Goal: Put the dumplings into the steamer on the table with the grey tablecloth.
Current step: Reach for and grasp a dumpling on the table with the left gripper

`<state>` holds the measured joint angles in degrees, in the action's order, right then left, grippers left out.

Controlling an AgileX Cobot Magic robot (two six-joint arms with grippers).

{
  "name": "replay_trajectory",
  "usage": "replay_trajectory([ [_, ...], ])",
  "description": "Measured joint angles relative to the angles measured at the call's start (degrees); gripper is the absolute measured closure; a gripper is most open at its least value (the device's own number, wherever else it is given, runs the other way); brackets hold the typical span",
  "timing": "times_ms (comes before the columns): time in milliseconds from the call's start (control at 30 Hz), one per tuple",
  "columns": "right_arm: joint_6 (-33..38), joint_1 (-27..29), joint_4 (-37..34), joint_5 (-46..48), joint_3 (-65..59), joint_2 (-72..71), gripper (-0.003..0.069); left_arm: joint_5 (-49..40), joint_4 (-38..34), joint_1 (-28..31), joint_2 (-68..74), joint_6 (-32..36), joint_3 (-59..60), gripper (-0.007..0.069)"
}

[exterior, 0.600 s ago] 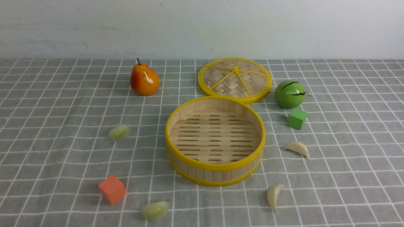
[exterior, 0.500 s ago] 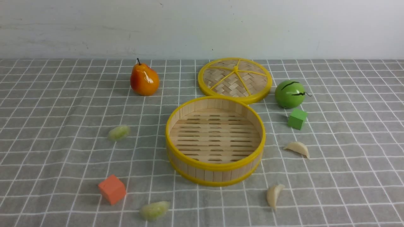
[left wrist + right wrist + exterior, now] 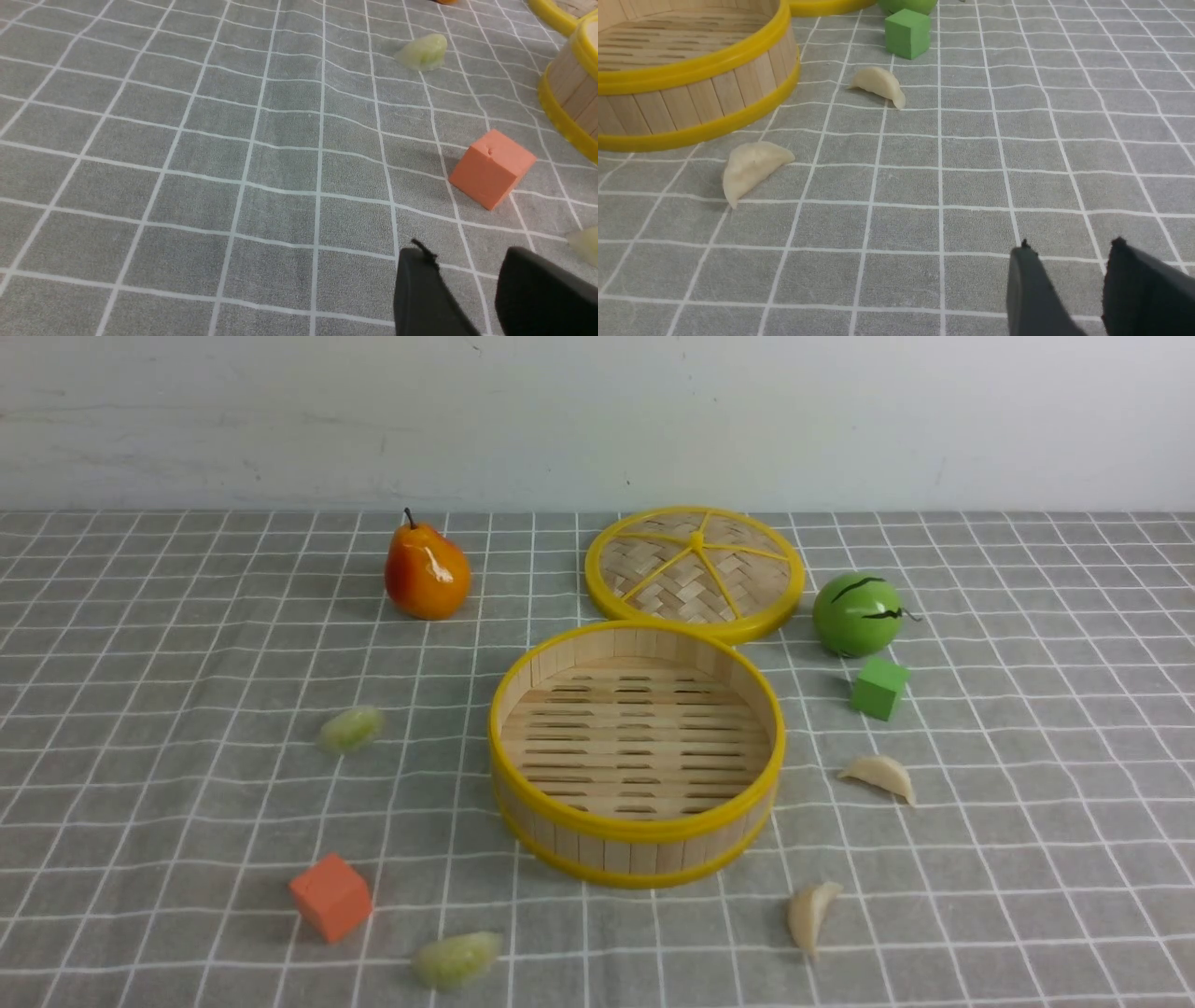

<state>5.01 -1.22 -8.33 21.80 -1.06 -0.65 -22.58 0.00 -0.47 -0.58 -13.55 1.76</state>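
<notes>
The steamer stands empty in the middle of the grey tablecloth. Two pale green dumplings lie to its left, one farther back and one near the front. Two cream-white dumplings lie to its right, one farther back and one nearer. No gripper shows in the front view. My left gripper is open and empty over bare cloth, short of the green dumplings. My right gripper is open and empty, apart from the white dumplings.
The woven lid lies behind the steamer. An orange pear stands back left, a green round fruit and a green cube at the right. An orange cube sits front left, between the green dumplings.
</notes>
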Motion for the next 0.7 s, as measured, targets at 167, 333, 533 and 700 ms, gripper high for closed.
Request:
replay_trajectory([
  [167, 0.0, 0.0, 0.0, 0.0, 0.0, 0.0, 0.0419, 0.05, 0.0, 0.0, 0.0, 0.0, 0.0, 0.0387],
  [333, 0.0, 0.0, 0.19, 0.0, 0.0, 0.0, 0.0419, 0.85, 0.0, 0.0, 0.0, 0.0, 0.0, 0.0387],
  [533, 0.0, 0.0, 0.51, -4.42, -0.47, 0.0, 0.0419, 8.75, 0.0, 0.0, 0.0, 0.0, 0.0, 0.0387],
  [700, 0.0, 0.0, 0.38, -18.28, -0.54, 0.0, 0.0419, 25.58, 0.0, 0.0, 0.0, 0.0, 0.0, 0.0387],
])
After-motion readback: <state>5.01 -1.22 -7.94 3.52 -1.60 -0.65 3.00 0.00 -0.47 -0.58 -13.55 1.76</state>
